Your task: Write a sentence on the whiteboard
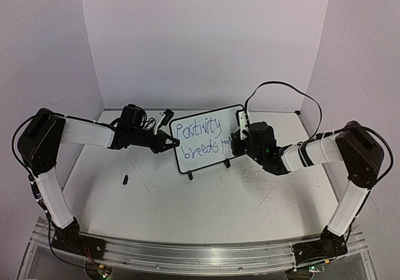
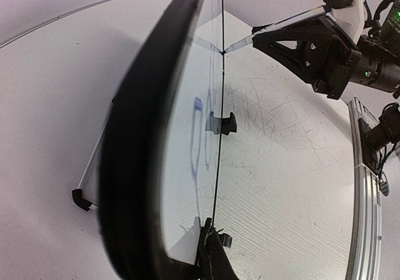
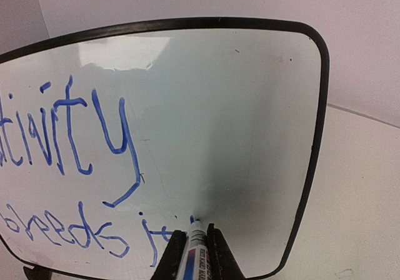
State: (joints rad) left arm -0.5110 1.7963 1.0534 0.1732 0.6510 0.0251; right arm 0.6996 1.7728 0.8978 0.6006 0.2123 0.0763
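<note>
The whiteboard [image 1: 206, 139] stands tilted on its feet at the table's middle. Its black frame [image 2: 140, 136] fills the left wrist view edge-on. The sentence [image 1: 199, 136] is blue handwriting in two lines, "Positivity" above "breeds" and a started word; the right wrist view shows the sentence [image 3: 94, 142] close up. My left gripper [image 1: 170, 144] is shut on the board's left edge, its fingertips [image 2: 215, 258] at the frame. My right gripper [image 1: 240, 140] is shut on a blue marker [image 3: 196, 252]. The marker's tip touches the whiteboard [image 3: 237, 105] just right of the last blue strokes.
A small black object [image 1: 125, 180], perhaps a cap, lies on the table [image 1: 206, 211] at front left. White walls close the back and sides. The right arm's cable [image 1: 281, 86] loops above the board. A metal rail [image 1: 187, 252] runs along the near edge.
</note>
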